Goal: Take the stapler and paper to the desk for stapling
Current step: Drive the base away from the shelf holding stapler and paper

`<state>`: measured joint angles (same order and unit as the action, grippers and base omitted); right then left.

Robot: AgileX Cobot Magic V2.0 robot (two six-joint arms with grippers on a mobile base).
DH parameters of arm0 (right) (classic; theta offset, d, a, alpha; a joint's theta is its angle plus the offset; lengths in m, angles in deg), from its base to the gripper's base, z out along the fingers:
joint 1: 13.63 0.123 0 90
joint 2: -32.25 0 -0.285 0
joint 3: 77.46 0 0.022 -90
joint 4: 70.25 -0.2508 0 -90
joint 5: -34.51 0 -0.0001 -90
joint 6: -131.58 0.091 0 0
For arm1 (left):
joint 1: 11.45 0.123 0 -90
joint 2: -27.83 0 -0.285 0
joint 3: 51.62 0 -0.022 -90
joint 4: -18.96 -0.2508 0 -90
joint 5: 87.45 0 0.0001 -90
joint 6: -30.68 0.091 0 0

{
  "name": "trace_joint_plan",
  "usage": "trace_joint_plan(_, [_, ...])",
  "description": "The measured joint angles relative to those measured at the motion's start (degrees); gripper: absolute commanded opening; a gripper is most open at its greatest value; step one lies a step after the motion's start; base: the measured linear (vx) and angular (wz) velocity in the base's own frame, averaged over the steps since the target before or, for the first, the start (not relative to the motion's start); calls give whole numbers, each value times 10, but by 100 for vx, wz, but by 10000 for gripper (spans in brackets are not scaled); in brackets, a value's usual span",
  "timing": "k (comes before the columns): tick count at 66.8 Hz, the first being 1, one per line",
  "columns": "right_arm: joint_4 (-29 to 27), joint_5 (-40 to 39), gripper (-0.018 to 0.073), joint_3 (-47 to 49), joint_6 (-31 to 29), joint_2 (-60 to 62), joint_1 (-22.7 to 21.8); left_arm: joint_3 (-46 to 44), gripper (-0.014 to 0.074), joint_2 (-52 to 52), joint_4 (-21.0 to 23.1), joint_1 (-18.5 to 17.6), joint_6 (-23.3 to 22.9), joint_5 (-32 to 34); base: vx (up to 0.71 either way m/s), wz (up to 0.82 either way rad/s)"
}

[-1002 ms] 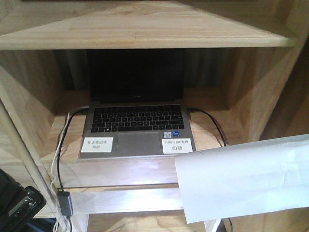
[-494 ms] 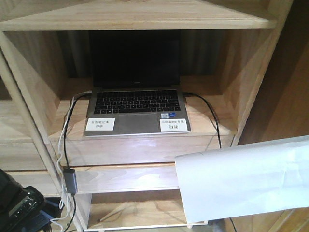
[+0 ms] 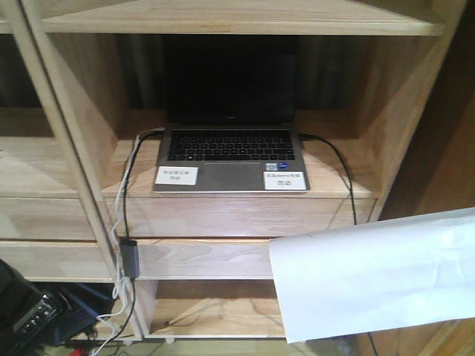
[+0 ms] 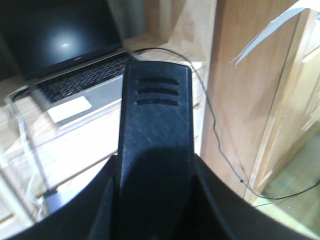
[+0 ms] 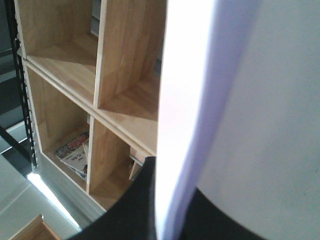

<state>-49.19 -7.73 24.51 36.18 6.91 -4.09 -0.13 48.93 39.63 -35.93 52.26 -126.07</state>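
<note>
Pale plank-grained shelving fills the background, an open grey laptop with a dark screen in one compartment and cables trailing down the front. Low on the right the paper, thin, white and faintly creased, covers the shelves and runs off frame, pinched by the right end effector, largely hidden behind the sheet. The left end effector clamps the stapler, a matte black body with three grooves, its lower end lost in shadow.
</note>
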Motion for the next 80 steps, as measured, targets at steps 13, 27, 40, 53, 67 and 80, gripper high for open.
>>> trace_joint_plan(13, [0,0,-5,0,0,0,0,0,-7,0,0,0,0,0,-4,24])
trace_joint_plan(27, [0,0,-5,0,0,0,0,0,-7,0,0,0,0,0,-3,43])
trace_joint_plan(40, [0,0,-5,0,0,0,0,0,-7,0,0,0,0,0,-3,64])
trace_joint_plan(53, [0,0,-5,0,0,0,0,0,-7,0,0,0,0,0,-1,65])
trace_joint_plan(67, [0,-1,-5,0,0,0,0,0,-7,0,0,0,0,0,2,57])
trace_joint_plan(80, [0,-1,-5,0,0,0,0,0,-7,0,0,0,0,0,6,55])
